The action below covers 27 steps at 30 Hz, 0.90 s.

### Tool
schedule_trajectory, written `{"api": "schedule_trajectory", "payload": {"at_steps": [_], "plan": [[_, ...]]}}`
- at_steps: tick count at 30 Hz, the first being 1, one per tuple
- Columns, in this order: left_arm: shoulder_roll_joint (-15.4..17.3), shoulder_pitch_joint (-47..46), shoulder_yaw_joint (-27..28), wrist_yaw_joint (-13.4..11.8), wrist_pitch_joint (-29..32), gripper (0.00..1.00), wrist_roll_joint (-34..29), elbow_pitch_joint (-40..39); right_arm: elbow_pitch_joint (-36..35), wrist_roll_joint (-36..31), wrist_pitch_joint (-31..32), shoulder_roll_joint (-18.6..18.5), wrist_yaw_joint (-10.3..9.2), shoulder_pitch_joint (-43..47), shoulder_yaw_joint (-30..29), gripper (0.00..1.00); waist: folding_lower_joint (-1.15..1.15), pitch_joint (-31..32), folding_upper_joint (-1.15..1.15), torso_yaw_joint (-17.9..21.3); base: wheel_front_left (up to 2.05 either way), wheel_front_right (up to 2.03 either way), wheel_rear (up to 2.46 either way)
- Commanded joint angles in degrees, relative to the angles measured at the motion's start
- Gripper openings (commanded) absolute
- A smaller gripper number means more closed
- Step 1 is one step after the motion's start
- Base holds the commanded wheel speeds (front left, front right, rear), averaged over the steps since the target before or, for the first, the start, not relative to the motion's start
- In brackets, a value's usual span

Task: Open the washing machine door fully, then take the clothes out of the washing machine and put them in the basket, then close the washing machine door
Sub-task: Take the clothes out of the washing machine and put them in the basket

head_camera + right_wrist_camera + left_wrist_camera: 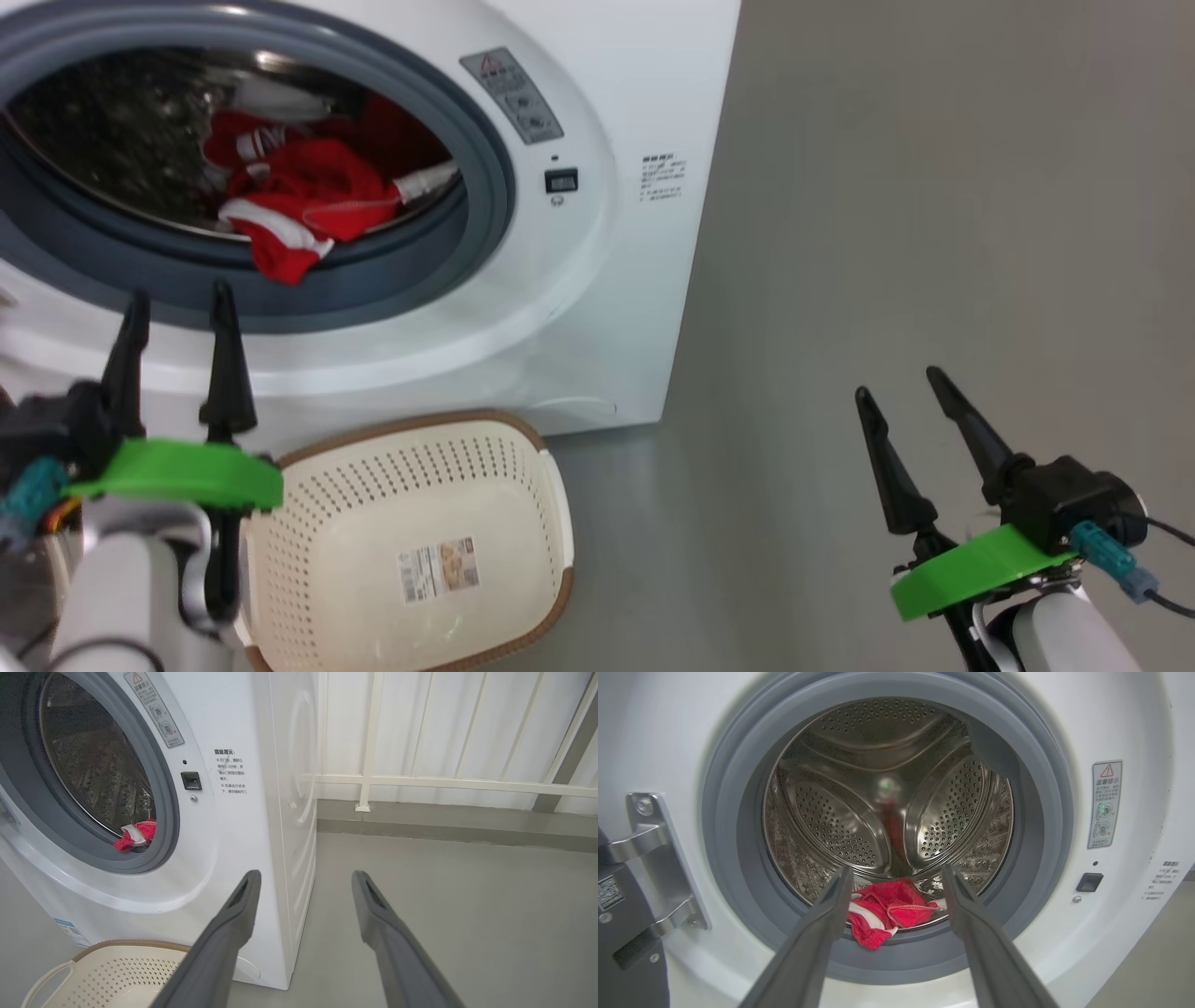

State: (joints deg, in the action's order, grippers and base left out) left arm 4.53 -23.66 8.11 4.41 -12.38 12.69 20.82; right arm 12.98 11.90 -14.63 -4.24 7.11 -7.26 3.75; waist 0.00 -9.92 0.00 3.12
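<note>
Far left in my left wrist view, the washing machine door (621, 933) hangs swung out on its metal hinge (654, 858); I see a dark edge of it with a small code sticker. Next over, left gripper (180, 297) sits low in the head view, fingers spread wide, nothing held, tips pointing up at the lower part of the grey rubber ring (485, 187). From its wrist camera the left gripper (897, 870) lines up on the opening, apart from the fabric. The clothes (308, 196) are at the front bottom of the steel drum (878, 812), a red bundle with white trim, one corner drooping over the ring's lower lip; the same clothes (887, 912) show between the two fingers. The basket (411, 425) stands on the floor just in front of the washing machine (597, 308), below the opening, a paper label (439, 569) on its bottom. On the machine front, right of the opening: warning sticker (518, 93) and a small dark latch slot (561, 180). Further right, bare grey floor (934, 233). Right gripper (897, 383) is lower right, well apart from the machine, fingers wide, holding nothing. Its wrist view has the right gripper (306, 873) aimed past the machine's corner toward a white railing (444, 784), clothes (138, 835) and basket (117, 970) off to that view's left.
</note>
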Motion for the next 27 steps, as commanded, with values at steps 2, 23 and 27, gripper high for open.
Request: {"api": "schedule_trajectory", "payload": {"at_steps": [2,23,27], "plan": [[1.9,-5.1,1.0,0.3,0.5,1.0,0.8,1.6,-2.0,-0.9,-0.4,-0.9,0.37,-2.4,0.6,1.0,0.0,-4.9,0.0,-0.8,0.0,0.0,0.0],[6.7,-35.7,-2.3,1.5,2.0,1.0,3.3,31.5,-5.4,-1.3,-0.4,-2.1,0.37,-6.7,-1.9,1.0,0.0,-17.1,0.0,1.1,0.0,0.0,0.0],[7.3,-40.3,-3.1,0.2,3.2,1.0,2.7,36.0,-5.9,-1.3,-0.4,-1.9,0.37,-7.5,-1.7,1.0,0.0,-19.2,0.0,1.6,0.0,0.0,0.0]]}}
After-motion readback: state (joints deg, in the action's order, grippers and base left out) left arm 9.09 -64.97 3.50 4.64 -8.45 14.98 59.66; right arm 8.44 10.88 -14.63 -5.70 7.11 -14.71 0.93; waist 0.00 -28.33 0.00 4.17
